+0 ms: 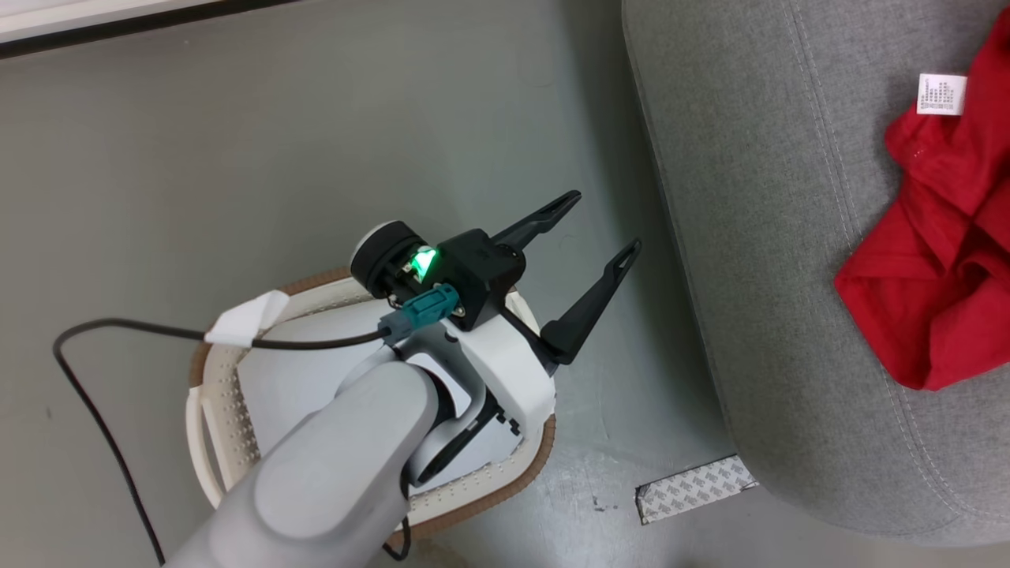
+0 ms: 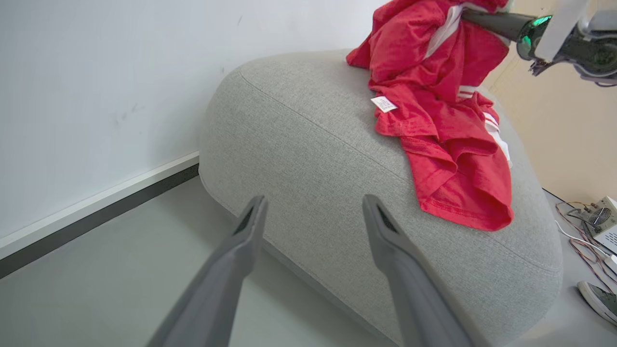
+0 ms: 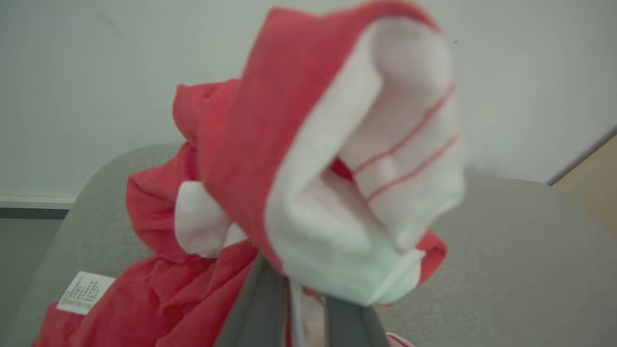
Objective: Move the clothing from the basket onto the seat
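Observation:
The red clothing [image 1: 939, 260] lies crumpled on the light-grey seat [image 1: 757, 237], its white label tag [image 1: 941, 94] showing. My left gripper [image 1: 605, 221] is open and holds nothing; it hangs above the white basket [image 1: 225, 426], fingers pointing at the seat. The left wrist view has the left gripper [image 2: 314, 200] before the seat [image 2: 313, 144], and the clothing [image 2: 448, 144] rises at its top into my right gripper [image 2: 470, 15]. In the right wrist view the right gripper [image 3: 299, 299] is shut on the clothing [image 3: 231, 144], whose white striped trim [image 3: 385, 159] bulges above the fingers.
A pale cloth lining [image 1: 300, 386] lies inside the basket under my left arm. A black cable [image 1: 95, 394] loops over the grey floor. A patterned tape strip [image 1: 694, 489] sticks to the floor by the seat. An electronics box [image 2: 602, 221], wires and a shoe [image 2: 597, 299] are beyond the seat.

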